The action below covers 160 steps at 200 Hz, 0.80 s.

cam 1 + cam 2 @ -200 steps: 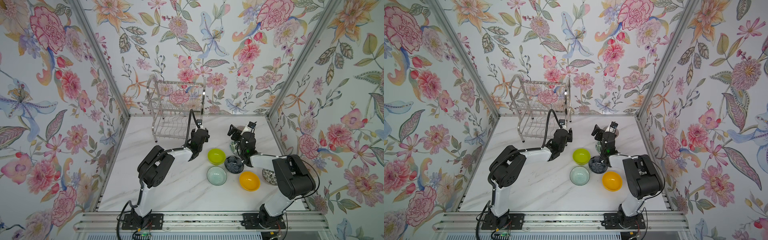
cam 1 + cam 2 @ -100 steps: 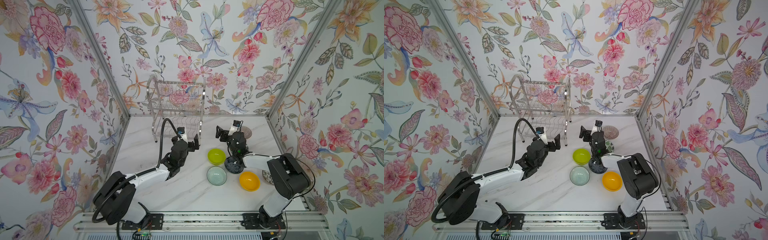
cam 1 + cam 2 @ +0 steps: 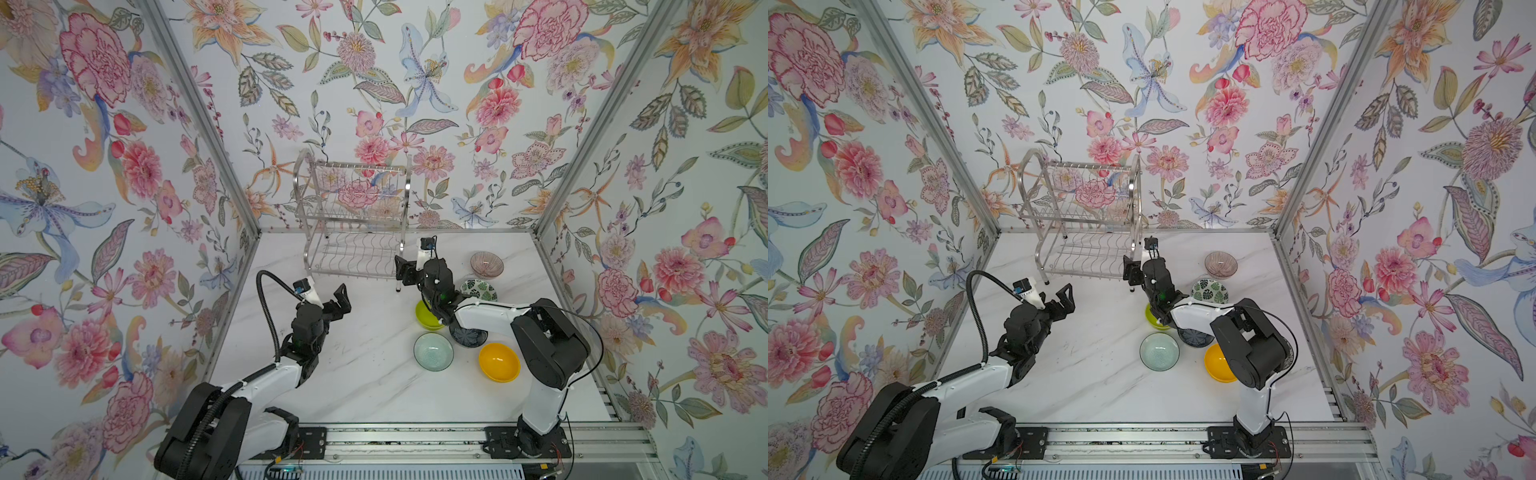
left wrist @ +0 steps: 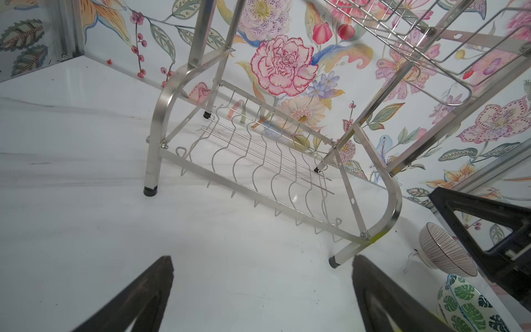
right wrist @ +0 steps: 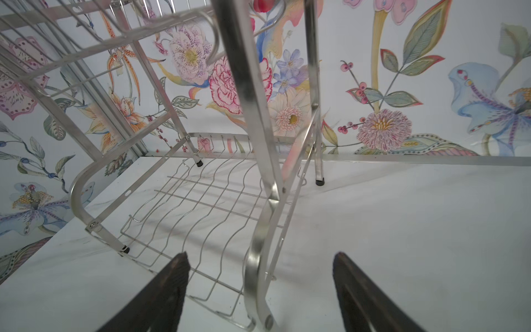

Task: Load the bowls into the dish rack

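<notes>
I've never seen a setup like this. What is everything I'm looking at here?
dish rack: one, shiny silver, back of the table, both tiers empty
ribbed bowl: one, pinkish, back right
leaf bowl: one, white with green leaves, in front of the ribbed bowl
lime bowl: one, lime green, partly under the right arm
navy bowl: one, dark, partly under the same arm
glassy bowl: one, pale green, nearer the front
yellow bowl: one, orange-yellow, right of the glassy bowl
table: one, white marble
walls: three, floral
left arm, right arm: black and white
left fingers: black, apart, empty
right fingers: black, apart, either side of the rack's front right leg
</notes>
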Tool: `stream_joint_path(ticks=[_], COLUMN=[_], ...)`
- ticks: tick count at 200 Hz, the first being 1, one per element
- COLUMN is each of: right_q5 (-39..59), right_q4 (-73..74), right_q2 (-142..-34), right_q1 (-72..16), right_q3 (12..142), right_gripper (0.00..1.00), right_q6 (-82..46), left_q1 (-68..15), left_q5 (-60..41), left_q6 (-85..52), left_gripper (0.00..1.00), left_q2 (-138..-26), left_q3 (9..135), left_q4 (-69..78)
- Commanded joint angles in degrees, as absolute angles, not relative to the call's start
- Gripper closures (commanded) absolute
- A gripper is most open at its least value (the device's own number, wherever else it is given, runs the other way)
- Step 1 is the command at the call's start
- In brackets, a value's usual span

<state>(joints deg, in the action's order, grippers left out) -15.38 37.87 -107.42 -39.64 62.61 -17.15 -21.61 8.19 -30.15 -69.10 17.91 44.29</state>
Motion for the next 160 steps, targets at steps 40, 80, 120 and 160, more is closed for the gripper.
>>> stream_joint_path(ticks=[40, 80, 120, 160], right_q5=[-19.2, -19.2, -19.4, -17.4], right_q4=[32.0, 31.3, 30.5, 29.8], right_q2=[-114.7, -117.7, -118.1, -116.5], right_q1=[-40.7, -40.8, -40.4, -39.1], right_q3=[69.8, 73.1, 73.3, 71.2], right_gripper=[0.3, 0.39, 0.54, 0.73], right_q6=[-17.2, -17.2, -15.5, -15.1], left_q1=[-19.4, -19.3, -19.2, -19.3], left_q5=[1.7, 0.5, -0.3, -0.2], left_q6=[-33.7, -34.2, -34.2, -34.4], left_gripper=[0.01, 0.01, 0.01, 0.01], left_q2=[-71.2, -74.1, -75.5, -75.6], left_q3=[10.7, 11.0, 10.9, 10.7], left_q4=[63.1, 66.5, 67.9, 68.5])
